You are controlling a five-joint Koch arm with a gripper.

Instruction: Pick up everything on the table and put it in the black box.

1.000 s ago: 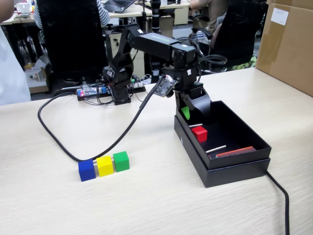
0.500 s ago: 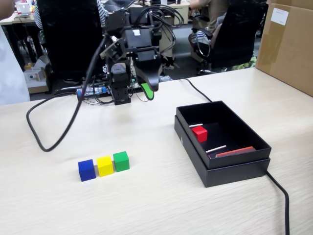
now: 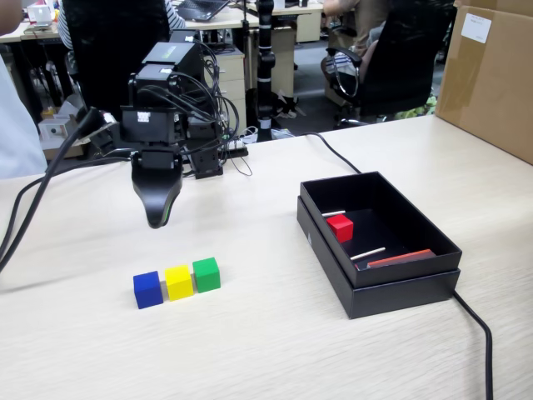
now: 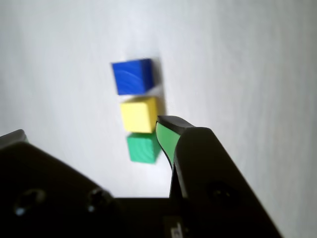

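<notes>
Cubes sit in a tight row on the bench (image 3: 100, 350): blue cube (image 3: 147, 289), yellow cube (image 3: 178, 282), green cube (image 3: 206, 273), side by side with small gaps between them. Above and behind them hangs the gripper (image 3: 156, 218), pointing down and carrying nothing; from here its jaws line up, so I cannot tell how far apart they are. Off to the right in the fixed view, the black box (image 3: 398, 291) holds the red cube (image 3: 339, 227), two white sticks (image 3: 367, 253) and a red strip (image 3: 400, 259).
</notes>
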